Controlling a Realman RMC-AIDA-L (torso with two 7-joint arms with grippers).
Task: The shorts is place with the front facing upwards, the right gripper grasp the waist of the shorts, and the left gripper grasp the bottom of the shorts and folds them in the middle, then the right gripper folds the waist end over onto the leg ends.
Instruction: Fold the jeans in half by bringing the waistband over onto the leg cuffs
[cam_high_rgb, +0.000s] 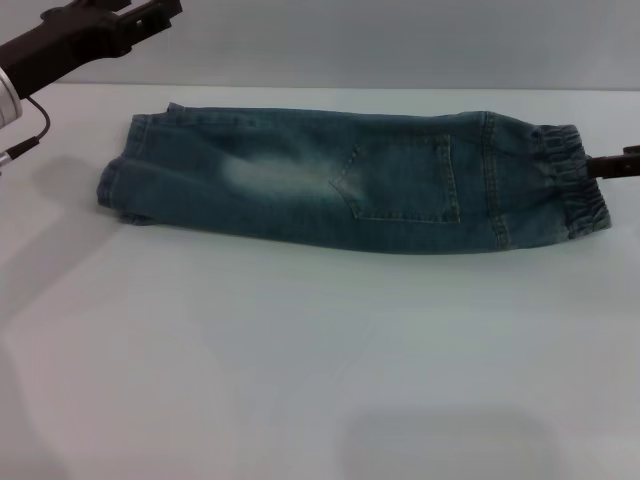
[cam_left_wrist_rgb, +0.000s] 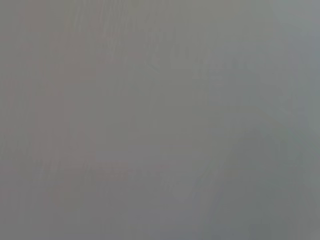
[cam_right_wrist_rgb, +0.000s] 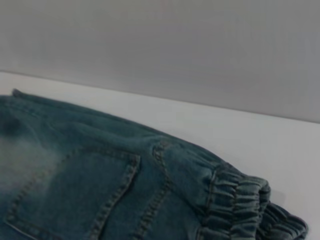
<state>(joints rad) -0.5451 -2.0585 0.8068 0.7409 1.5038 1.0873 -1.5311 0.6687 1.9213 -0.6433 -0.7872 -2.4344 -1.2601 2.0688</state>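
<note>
The blue denim shorts (cam_high_rgb: 340, 180) lie folded lengthwise on the white table (cam_high_rgb: 300, 360), with a stitched pocket (cam_high_rgb: 405, 180) facing up. The leg ends (cam_high_rgb: 120, 185) are stacked at the left. The gathered elastic waist (cam_high_rgb: 570, 190) is at the right and also shows in the right wrist view as the waist (cam_right_wrist_rgb: 240, 205). My right gripper (cam_high_rgb: 600, 166) reaches in from the right edge and is part open at the waist's outer edge. My left gripper (cam_high_rgb: 150, 12) hangs raised at the top left, apart from the shorts. The left wrist view shows only plain grey.
The white table stretches wide in front of the shorts. A pale grey wall (cam_high_rgb: 400, 40) runs behind the table's far edge. A black cable (cam_high_rgb: 30, 135) hangs from the left arm near the leg ends.
</note>
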